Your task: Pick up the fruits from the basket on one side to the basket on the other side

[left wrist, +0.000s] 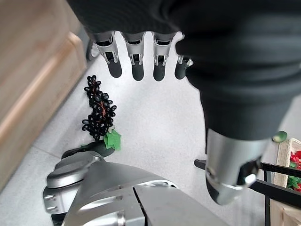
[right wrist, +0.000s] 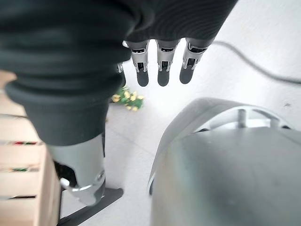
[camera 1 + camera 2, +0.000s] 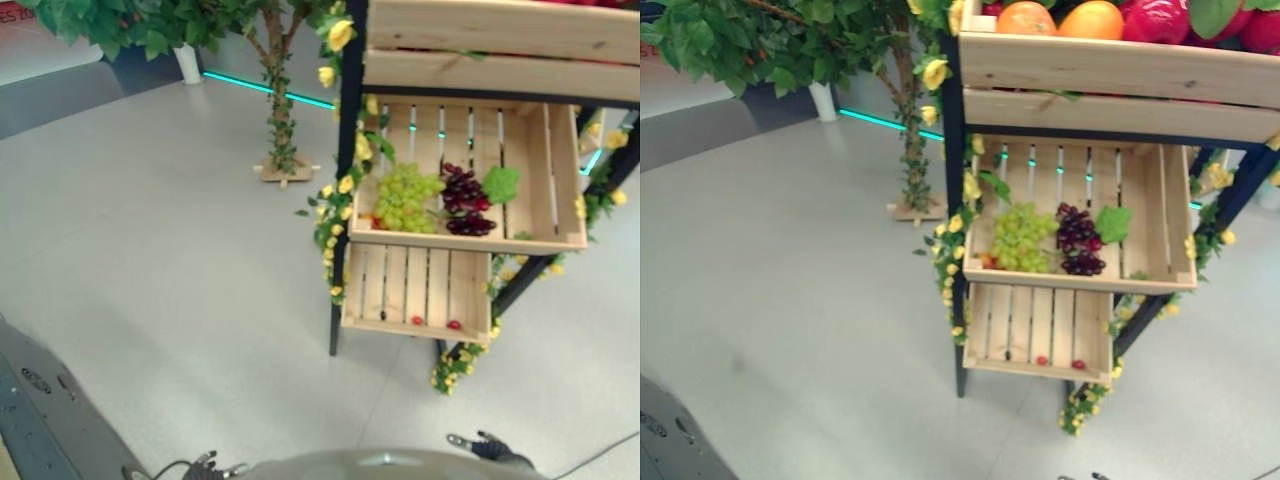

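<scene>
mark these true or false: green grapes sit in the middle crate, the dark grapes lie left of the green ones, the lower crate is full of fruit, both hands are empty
Green grapes sit in the middle crate: true.
The dark grapes lie left of the green ones: false, they lie to their right.
The lower crate is full of fruit: false, just two small red bits at its front edge.
The left hand and the right hand are empty: true, fingers straight.

Grey speckled floor (image 3: 170,250), leafy artificial tree (image 3: 275,90), teal light strip (image 3: 265,88).
</scene>
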